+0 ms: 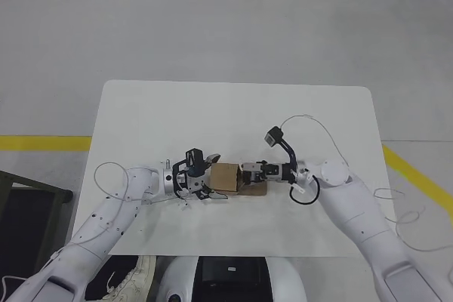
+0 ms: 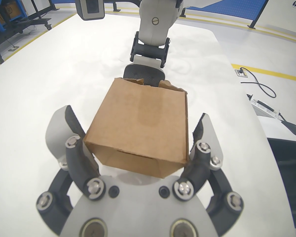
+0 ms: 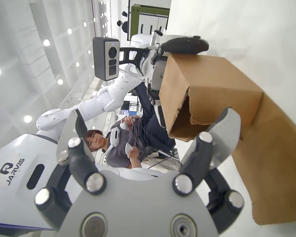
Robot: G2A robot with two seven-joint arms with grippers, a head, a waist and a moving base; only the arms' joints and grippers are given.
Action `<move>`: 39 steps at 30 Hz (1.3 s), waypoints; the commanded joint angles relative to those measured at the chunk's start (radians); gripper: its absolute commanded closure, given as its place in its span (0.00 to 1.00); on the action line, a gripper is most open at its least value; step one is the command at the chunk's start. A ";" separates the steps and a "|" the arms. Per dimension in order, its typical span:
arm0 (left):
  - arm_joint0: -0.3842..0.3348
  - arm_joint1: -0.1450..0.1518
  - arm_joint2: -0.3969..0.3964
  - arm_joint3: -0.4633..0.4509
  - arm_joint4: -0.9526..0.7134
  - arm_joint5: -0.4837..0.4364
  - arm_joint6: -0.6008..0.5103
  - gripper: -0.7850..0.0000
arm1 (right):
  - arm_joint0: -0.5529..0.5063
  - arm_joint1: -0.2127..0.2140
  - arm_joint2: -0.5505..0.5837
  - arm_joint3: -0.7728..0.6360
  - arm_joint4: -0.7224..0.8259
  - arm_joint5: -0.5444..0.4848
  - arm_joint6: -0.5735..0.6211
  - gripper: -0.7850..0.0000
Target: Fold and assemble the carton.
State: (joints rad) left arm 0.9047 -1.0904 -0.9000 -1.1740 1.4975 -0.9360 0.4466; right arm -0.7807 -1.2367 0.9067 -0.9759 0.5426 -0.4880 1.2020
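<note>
carton (image 1: 225, 176): lying mid-tabletop (image 1: 234, 113) between both arms, one flap (image 3: 273, 161) flat on the surface | left fingers (image 2: 72, 127): spread wide, straddling one end, no squeeze we can see | right fingers (image 3: 225, 124): wide open too, one tip against the other open end
</note>
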 commanded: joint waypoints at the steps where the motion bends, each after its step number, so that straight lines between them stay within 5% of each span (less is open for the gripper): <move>1: 0.001 0.000 -0.001 -0.001 0.001 0.000 0.001 0.00 | -0.007 -0.001 -0.002 -0.012 -0.007 0.003 -0.012 0.00; 39: 0.028 0.019 -0.059 0.004 -0.003 -0.032 -0.001 0.00 | 0.028 -0.062 -0.058 0.066 0.038 0.026 -0.012 0.00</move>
State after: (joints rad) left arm 0.9307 -1.0740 -0.9556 -1.1709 1.4886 -0.9626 0.4407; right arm -0.7553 -1.2975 0.8499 -0.9144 0.5793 -0.4623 1.1878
